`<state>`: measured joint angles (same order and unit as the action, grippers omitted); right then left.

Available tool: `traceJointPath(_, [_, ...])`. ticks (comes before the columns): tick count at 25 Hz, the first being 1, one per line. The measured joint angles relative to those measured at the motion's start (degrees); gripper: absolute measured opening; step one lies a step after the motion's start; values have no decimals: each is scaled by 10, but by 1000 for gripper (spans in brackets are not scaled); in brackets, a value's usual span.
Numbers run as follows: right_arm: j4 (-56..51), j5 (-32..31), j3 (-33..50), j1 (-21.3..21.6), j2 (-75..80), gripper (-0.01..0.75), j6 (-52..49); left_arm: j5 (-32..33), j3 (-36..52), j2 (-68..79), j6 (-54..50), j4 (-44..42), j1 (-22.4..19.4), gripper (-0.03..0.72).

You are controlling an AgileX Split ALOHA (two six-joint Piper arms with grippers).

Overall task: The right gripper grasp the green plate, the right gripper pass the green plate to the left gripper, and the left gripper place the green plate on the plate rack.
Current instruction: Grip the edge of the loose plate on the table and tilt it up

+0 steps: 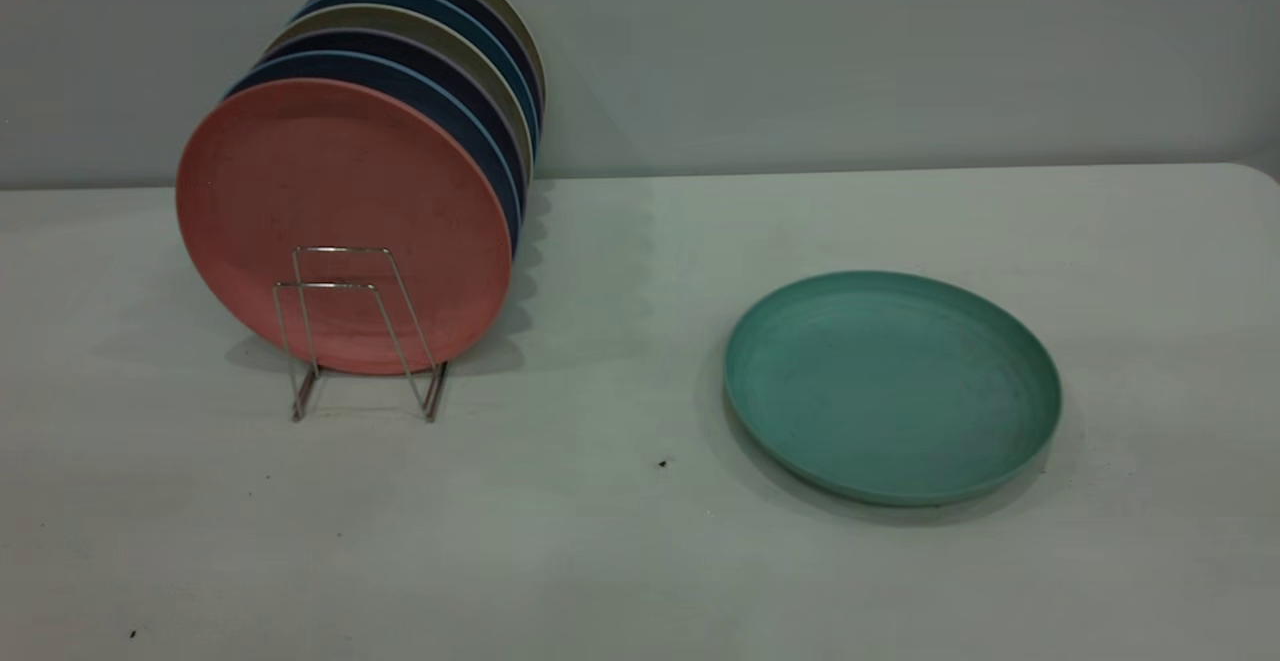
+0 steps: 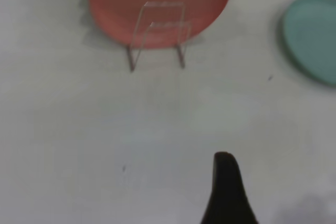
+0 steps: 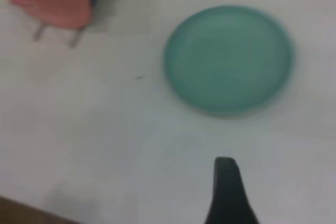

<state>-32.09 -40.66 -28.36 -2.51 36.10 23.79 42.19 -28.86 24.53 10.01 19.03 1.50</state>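
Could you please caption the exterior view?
Green plate lies flat on the table, right of the plate rack holding upright plates.

1. The green plate (image 1: pixel 892 386) lies flat on the desk (image 1: pixel 620 541), right of centre in the exterior view.
2. The plate rack (image 1: pixel 360 331) stands on the desk at centre left, well apart from the green plate.
3. A row of plates (image 1: pixel 400 101) stands upright in the rack, running back toward the wall (image 1: pixel 900 41); the salmon plate (image 1: pixel 340 211) is frontmost.
4. Two rack loops stand before the salmon plate.
5. My left gripper (image 2: pixel 227 192) and right gripper (image 3: pixel 227 192) each show at the lower edge of their wrist views, above bare desk.
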Motion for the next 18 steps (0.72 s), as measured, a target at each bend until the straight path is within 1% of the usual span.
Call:
traceJointPath(4, [-145,57,0,0,149,531,117,-7,0,0,6,14,0,541])
traceJointPath(7, [-244,106,0,0,230,531,199,-17,0,0,6,18,0,541])
traceJointPath(11, [-360,150,0,0,309,531,306,-20,0,9,6,29,0,541])
traceJointPath(15, [-445,178,-5,0,389,531,414,-22,0,40,15,59,0,541])
traceJointPath(18, [-479,190,-21,0,470,531,474,-23,0,75,40,81,0,541])
